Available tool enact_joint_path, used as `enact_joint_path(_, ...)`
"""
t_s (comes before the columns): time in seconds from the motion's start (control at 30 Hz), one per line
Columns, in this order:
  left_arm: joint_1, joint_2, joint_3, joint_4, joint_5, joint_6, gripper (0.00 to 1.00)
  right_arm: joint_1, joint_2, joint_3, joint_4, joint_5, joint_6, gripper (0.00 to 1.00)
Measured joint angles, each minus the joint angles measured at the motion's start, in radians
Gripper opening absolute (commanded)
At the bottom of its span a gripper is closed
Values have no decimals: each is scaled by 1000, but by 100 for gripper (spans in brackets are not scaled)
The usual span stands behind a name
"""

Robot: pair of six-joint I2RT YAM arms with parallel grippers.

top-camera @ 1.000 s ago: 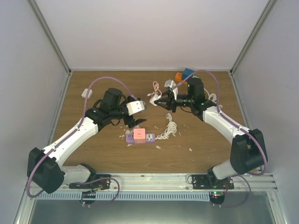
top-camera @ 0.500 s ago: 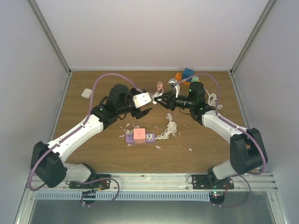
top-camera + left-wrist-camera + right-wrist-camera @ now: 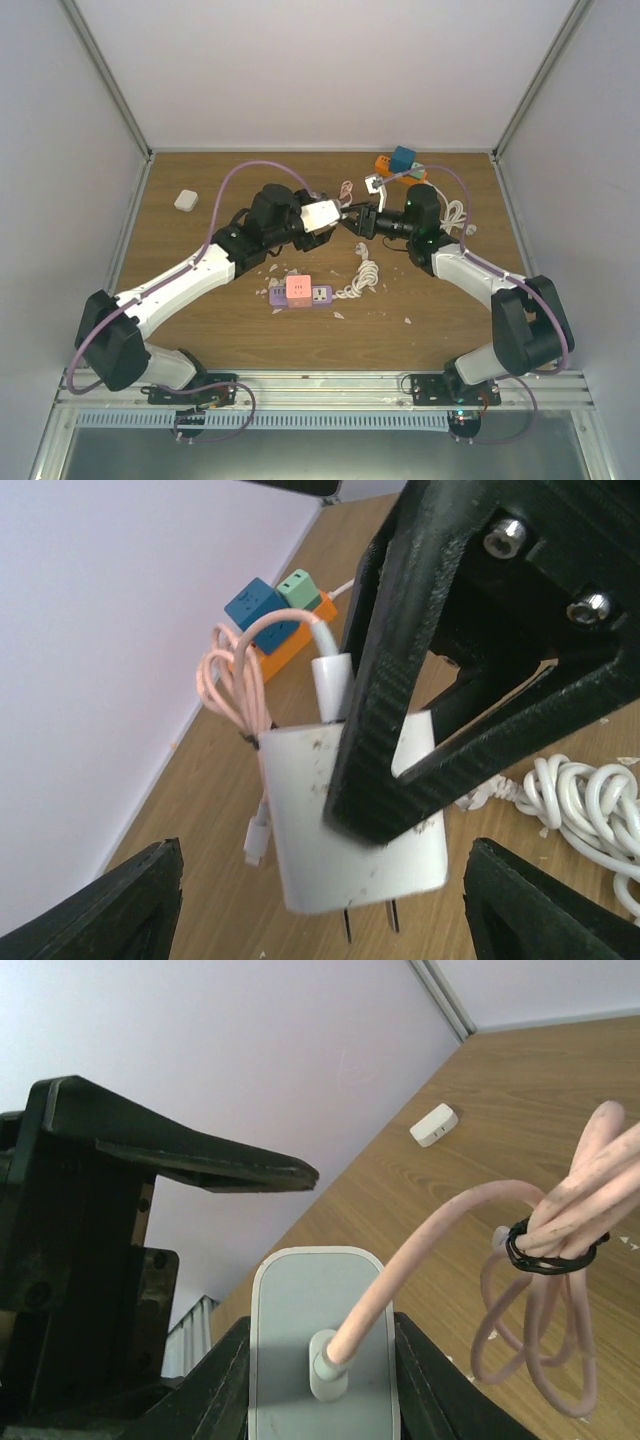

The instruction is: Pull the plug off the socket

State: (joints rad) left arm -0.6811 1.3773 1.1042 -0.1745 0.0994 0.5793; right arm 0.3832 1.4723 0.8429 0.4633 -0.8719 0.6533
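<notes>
My right gripper (image 3: 322, 1390) is shut on a white charger block (image 3: 322, 1350) and holds it above the table. A pink cable (image 3: 560, 1230) is plugged into the block's end. In the left wrist view the block (image 3: 300, 820) hangs with its two prongs pointing down, and the right gripper's black fingers (image 3: 400, 680) cross it. My left gripper (image 3: 320, 910) is open, with its jaws wide on either side of the block and not touching it. In the top view the two grippers meet at mid-table (image 3: 350, 217). A purple power strip (image 3: 318, 296) carrying a pink cube (image 3: 298, 287) lies below them.
A white coiled cable (image 3: 362, 272) lies right of the power strip. Orange, blue and green adapters (image 3: 400, 160) sit at the back right. A small white adapter (image 3: 186, 200) lies at the back left. Small white scraps are scattered on the wood.
My left arm has swung up and right until its open jaws straddle the charger. My right gripper has shifted slightly left, still holding the charger.
</notes>
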Motion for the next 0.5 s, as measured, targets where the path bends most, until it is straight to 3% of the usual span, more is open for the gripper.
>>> enact_joint_path(0.3, -44, 71, 36, 14, -64, 18, 54, 4, 0, -15, 55, 4, 85, 5)
enact_joint_path(0.5, -52, 94, 59, 10, -79, 11, 33, 4, -1, -30, 86, 28, 115, 8)
